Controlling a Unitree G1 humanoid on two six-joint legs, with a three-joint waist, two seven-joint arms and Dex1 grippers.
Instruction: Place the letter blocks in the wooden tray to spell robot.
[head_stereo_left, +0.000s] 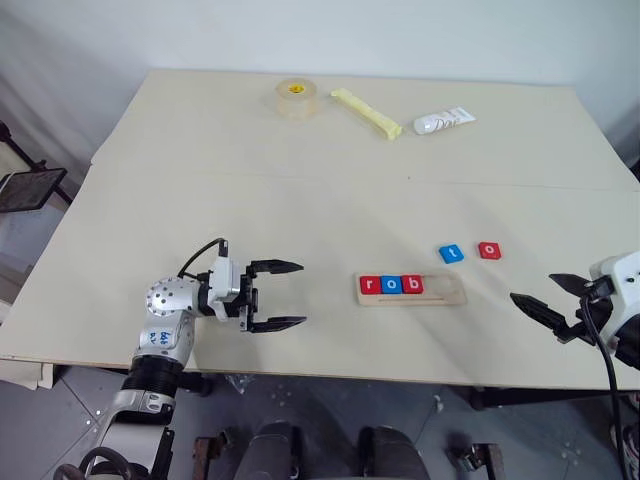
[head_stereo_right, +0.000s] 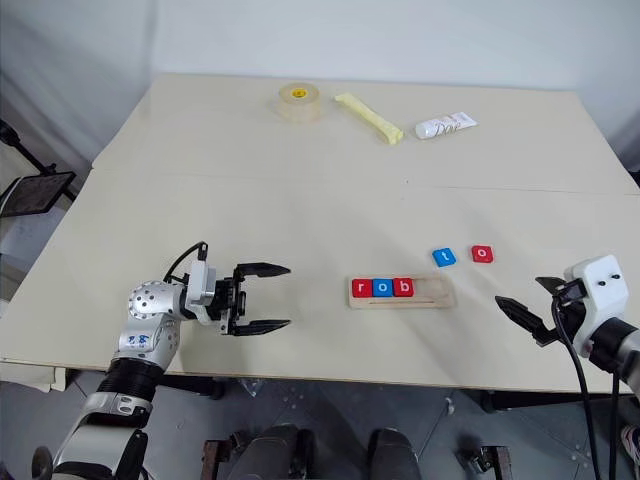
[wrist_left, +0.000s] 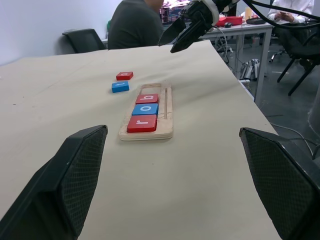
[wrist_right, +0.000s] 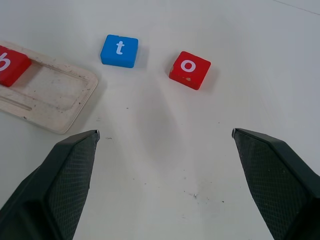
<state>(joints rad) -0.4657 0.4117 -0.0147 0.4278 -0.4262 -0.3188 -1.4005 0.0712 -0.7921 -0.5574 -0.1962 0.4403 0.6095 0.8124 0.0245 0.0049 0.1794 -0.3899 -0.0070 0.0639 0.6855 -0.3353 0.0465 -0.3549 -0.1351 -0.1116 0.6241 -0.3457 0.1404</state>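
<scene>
The wooden tray (head_stereo_left: 444, 291) lies near the table's front edge, a little right of centre. Three letter blocks sit in its left part: a red r (head_stereo_left: 369, 285), a blue o (head_stereo_left: 391, 285) and a red b (head_stereo_left: 412, 285). Its right part is bare. Behind the tray on the table lie a blue t block (head_stereo_left: 451, 253) and a red o block (head_stereo_left: 489, 250). My right gripper (head_stereo_left: 548, 297) hangs open at the table's front right, right of the tray, with nothing in it. My left gripper (head_stereo_left: 287, 295) is open and empty left of the tray, pointing toward it.
At the far side of the table lie a roll of tape (head_stereo_left: 298, 98), a yellow stick (head_stereo_left: 366, 113) and a white tube (head_stereo_left: 443, 122). In the left wrist view a seated person (wrist_left: 137, 22) and desks show beyond the table's end.
</scene>
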